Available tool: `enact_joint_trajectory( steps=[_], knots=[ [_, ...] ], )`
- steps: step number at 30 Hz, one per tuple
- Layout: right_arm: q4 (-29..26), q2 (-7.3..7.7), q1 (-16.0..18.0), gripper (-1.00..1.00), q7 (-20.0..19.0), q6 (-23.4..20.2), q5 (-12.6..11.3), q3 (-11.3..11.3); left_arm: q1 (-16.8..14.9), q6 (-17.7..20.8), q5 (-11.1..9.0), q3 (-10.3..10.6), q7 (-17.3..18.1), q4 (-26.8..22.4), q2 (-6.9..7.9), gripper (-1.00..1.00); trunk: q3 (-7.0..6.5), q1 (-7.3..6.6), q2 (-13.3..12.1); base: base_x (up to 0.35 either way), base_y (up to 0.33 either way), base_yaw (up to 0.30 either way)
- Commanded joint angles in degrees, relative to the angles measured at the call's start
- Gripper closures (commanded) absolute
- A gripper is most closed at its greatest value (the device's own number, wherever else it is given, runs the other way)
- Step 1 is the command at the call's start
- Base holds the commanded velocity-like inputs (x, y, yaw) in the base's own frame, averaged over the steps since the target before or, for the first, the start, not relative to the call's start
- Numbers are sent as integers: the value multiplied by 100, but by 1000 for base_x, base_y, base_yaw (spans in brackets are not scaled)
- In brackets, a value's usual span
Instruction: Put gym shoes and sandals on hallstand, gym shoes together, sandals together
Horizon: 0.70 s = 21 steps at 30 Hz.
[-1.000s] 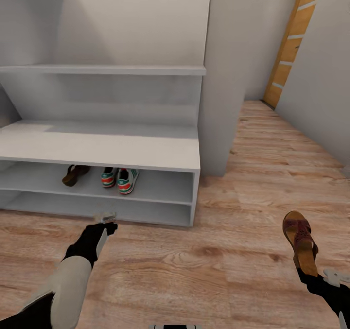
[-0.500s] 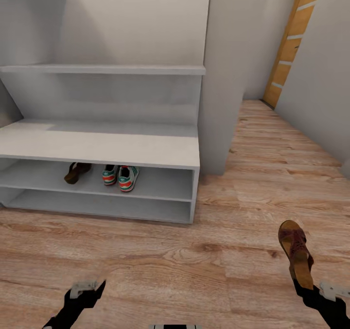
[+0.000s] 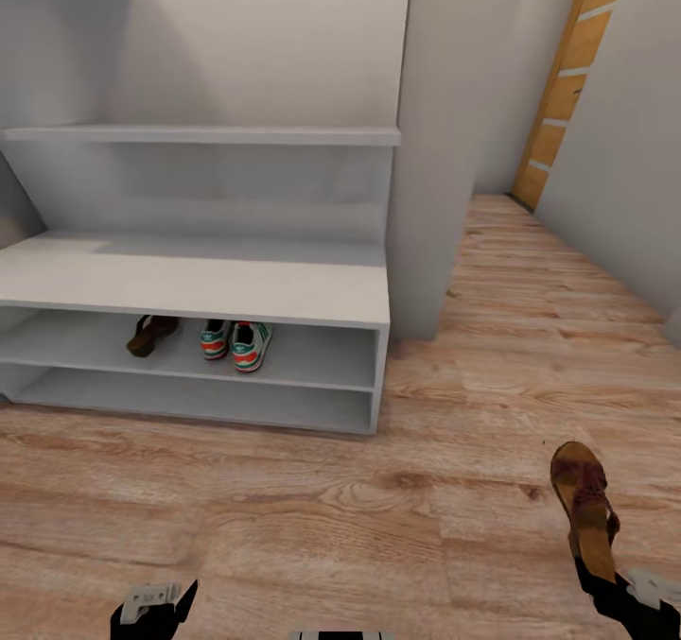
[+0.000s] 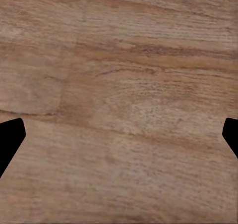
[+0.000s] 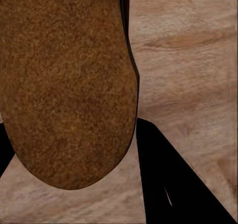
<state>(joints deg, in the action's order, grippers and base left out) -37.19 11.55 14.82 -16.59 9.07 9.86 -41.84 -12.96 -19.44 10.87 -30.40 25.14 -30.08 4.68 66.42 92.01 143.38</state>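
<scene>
My right claw [image 3: 610,583] grips the sandal [image 3: 584,503]; I should slide it onto the rack [image 3: 312,304], left beside its mate [image 3: 149,335].

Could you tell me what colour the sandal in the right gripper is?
Reddish-brown sandal with tan sole; head view.

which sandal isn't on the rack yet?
The sandal in the right gripper, held over the corridor floor at the head view's lower right. The other sandal sits on the hallstand's upper shoe tier, left of the gym shoes.
</scene>
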Motion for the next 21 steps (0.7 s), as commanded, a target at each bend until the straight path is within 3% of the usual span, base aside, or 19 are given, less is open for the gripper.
enact_joint_trajectory(
  steps=[1,2,3,5,21],
  knots=[
    [44,-12,7,100,-45,68,43,-121,-5,-33,62,-48,34,7,-3,-100,4,-3,2,-136,132,0],
    [118,-22,6,100,-49,163,49,-239,-3,-33,63,-50,34,9,1,-100,4,-3,2,-170,167,0],
    [464,-24,4,100,-53,559,52,-390,-3,-33,59,-65,35,9,12,-100,4,-3,2,-217,215,0],
    [641,-23,4,100,-55,874,52,-426,1,-29,58,-68,35,10,14,-100,4,-3,2,-222,220,0],
    [857,-38,3,100,-55,1075,51,-447,2,-26,55,-69,15,11,16,-100,4,-3,2,-229,227,0]
  ],
)
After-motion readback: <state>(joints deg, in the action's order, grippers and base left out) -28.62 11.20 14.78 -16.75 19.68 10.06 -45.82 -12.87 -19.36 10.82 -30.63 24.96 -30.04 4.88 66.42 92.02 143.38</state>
